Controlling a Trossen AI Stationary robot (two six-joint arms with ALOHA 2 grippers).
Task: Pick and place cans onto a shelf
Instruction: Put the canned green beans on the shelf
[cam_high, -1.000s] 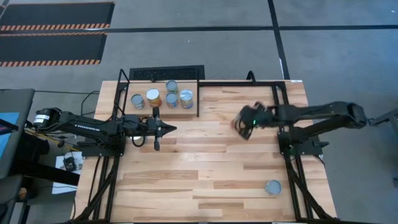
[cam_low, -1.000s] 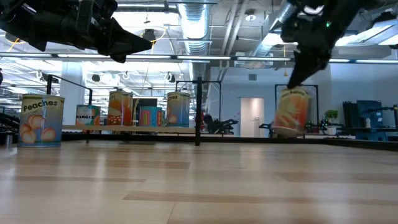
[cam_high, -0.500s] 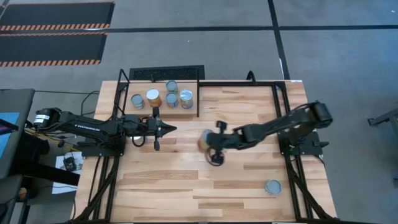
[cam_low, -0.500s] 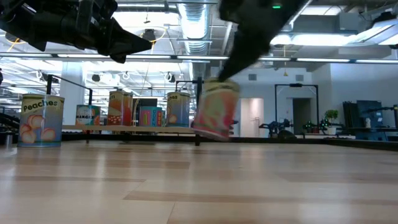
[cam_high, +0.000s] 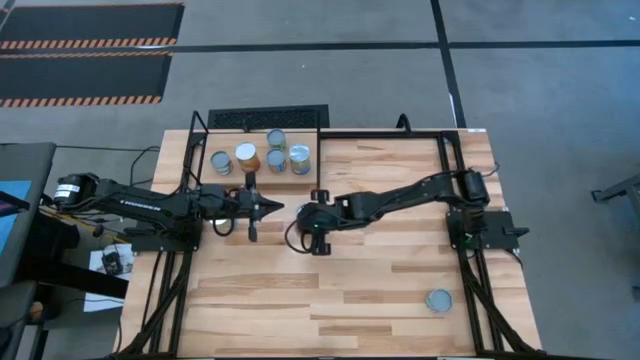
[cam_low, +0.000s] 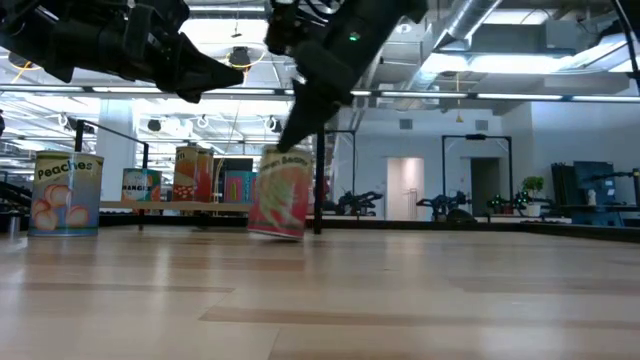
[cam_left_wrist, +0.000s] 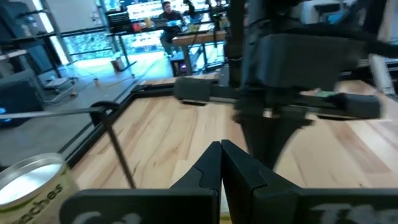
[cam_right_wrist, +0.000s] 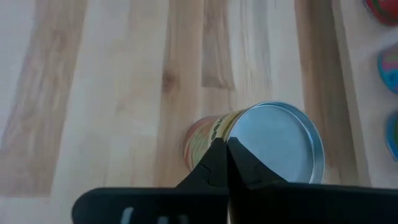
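Fingers (cam_left_wrist: 221, 163) of the left gripper (cam_high: 268, 208) are pressed together on nothing, hanging over the counter (cam_high: 400, 290) just in front of the shelf (cam_high: 262, 176), where five cans (cam_high: 247, 156) stand. Left of the shelf in the low view sits a can of peaches (cam_low: 67, 194). At mid-counter the right gripper (cam_high: 318, 233) clamps a red-and-yellow can (cam_low: 281, 193), which hangs tilted with its lower edge at or barely above the wood; its silver lid shows in the right wrist view. Farthest right, near the front edge, stands a lone blue-grey can (cam_high: 438, 300).
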